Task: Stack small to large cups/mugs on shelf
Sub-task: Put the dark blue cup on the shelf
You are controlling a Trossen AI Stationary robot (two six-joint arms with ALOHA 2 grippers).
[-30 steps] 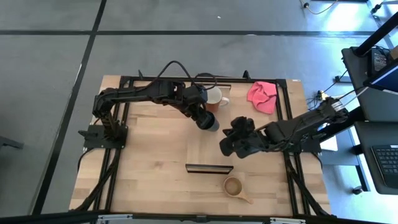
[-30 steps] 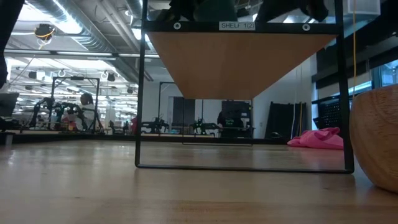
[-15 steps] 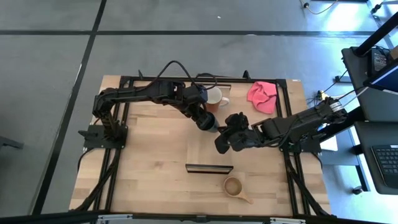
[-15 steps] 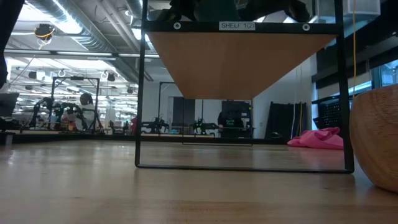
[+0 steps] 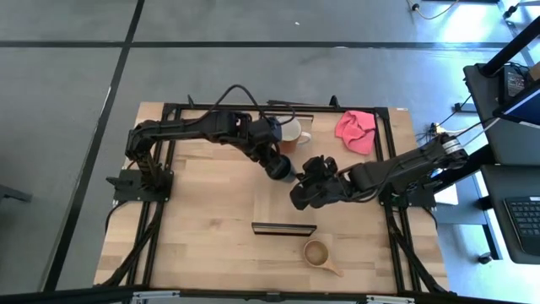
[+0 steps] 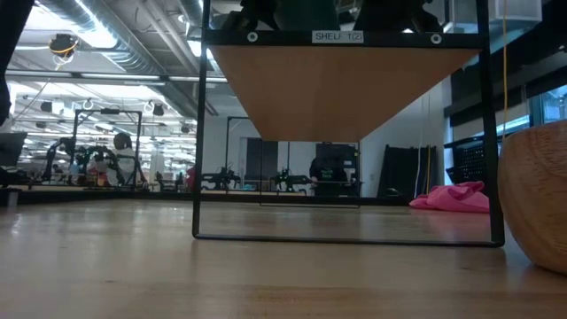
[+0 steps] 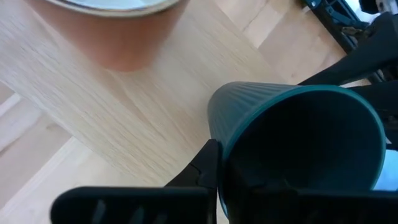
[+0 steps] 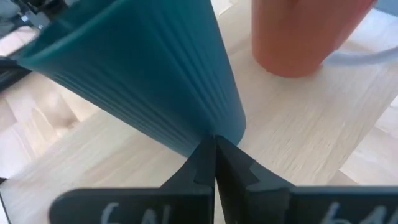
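The right hand [image 5: 297, 192] has moved in, fingers together, against the dark green cup [image 7: 292, 143] clamped in the left hand [image 5: 277, 165].

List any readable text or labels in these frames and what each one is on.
"SHELF 1(2)" on a small white label on the front edge of the shelf, low view; the last characters are small, so that part is my best reading.
White marks on the right gripper's housing, right wrist view: cut off by the frame edge, not readable.
No other text shows in any view.
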